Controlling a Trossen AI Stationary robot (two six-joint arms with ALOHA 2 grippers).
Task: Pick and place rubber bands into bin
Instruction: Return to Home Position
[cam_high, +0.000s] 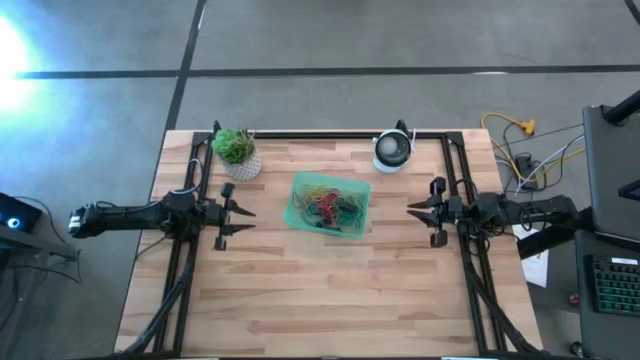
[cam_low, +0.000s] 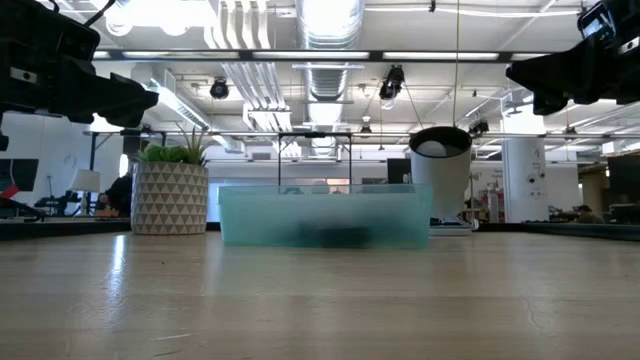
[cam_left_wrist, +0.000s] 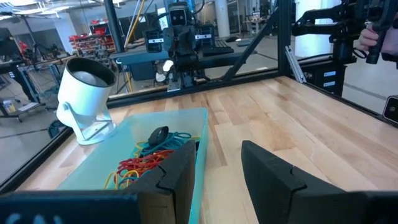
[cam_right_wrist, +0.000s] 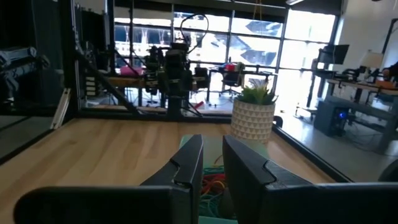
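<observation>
bin (cam_high: 293, 208) stands on the wooden surface (cam_high: 330, 290), towards the rear, between the two arms. rubber bands (cam_high: 328, 206) lie inside it in one tangled heap: red, yellow, green and dark. left claw (cam_high: 245, 220) hangs above the surface to the bin's left, well apart from it, fingers apart. right claw (cam_high: 415, 212) hangs to the bin's right, fingers narrowly apart. potted plant (cam_high: 238, 152) and round white device (cam_high: 392, 150) stand behind the bin.
</observation>
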